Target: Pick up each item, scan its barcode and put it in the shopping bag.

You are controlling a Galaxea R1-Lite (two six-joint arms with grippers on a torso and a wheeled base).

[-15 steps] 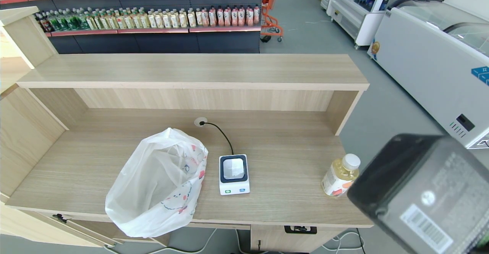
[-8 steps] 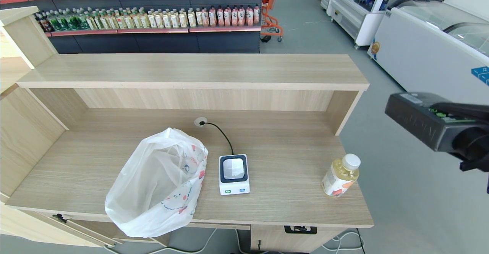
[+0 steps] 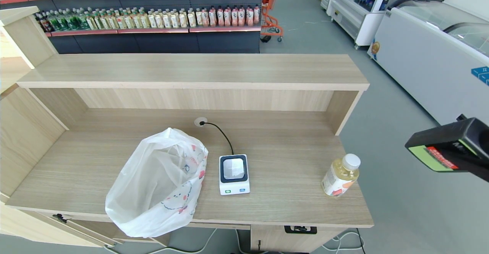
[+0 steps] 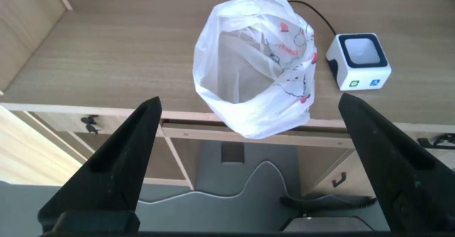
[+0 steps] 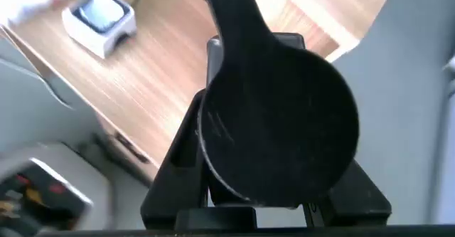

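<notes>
The counter (image 3: 290,147) looks matt wood-grain, the shopping bag (image 3: 160,185) thin plastic.

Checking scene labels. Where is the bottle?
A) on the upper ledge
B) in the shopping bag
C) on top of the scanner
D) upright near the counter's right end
D: the bottle stands upright by the right edge of the counter, apart from the scanner and the shopping bag; the dark box is in the air beyond that edge.

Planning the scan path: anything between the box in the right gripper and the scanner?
Yes: the bottle stands at the right end of the counter, roughly between the black box and the scanner. Nothing else visible.
</notes>
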